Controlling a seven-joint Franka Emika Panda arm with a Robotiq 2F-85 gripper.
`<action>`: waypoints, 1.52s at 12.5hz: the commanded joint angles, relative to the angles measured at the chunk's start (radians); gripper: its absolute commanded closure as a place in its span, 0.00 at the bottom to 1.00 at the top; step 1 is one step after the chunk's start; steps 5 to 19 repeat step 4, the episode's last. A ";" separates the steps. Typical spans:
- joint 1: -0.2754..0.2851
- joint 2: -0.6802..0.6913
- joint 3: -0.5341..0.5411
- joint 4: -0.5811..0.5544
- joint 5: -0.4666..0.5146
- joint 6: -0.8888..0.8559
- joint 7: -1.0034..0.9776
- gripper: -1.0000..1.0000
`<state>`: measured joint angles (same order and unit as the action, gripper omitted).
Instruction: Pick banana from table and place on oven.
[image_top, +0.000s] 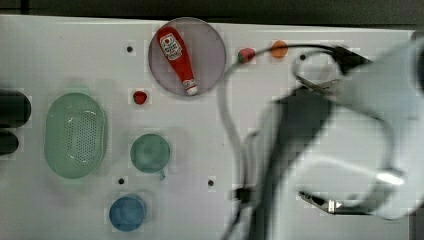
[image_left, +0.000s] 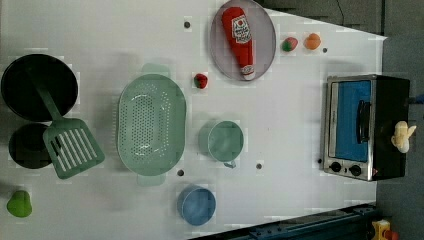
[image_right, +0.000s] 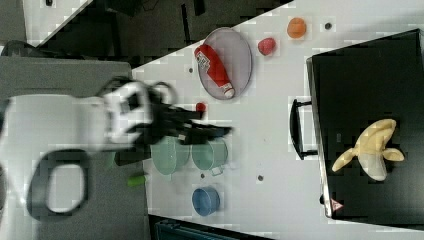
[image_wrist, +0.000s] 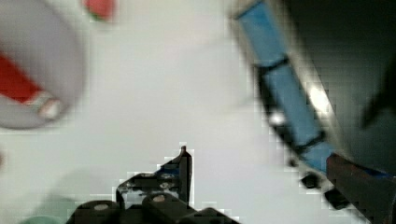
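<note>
Right view: the banana (image_right: 372, 152) is lying on the oven (image_right: 370, 90), toward the right view's right; the gripper (image_right: 210, 131), jaws spread and empty, is best being lifted clear above the table (image_right: 270, 115).

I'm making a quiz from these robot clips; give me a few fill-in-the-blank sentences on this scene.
1. The banana lies on top of the ____.
2. The ketchup bottle lies on a grey ____.
3. The green spatula rests its handle on a ____ bowl.
4. The gripper holds ____.

Missing words: oven; plate; black; nothing
</note>
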<state>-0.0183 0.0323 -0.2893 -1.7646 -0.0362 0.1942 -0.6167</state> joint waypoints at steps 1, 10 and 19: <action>0.070 -0.061 0.089 0.016 -0.012 0.000 0.432 0.00; 0.071 -0.133 0.155 -0.013 -0.009 -0.120 0.718 0.00; 0.071 -0.133 0.155 -0.013 -0.009 -0.120 0.718 0.00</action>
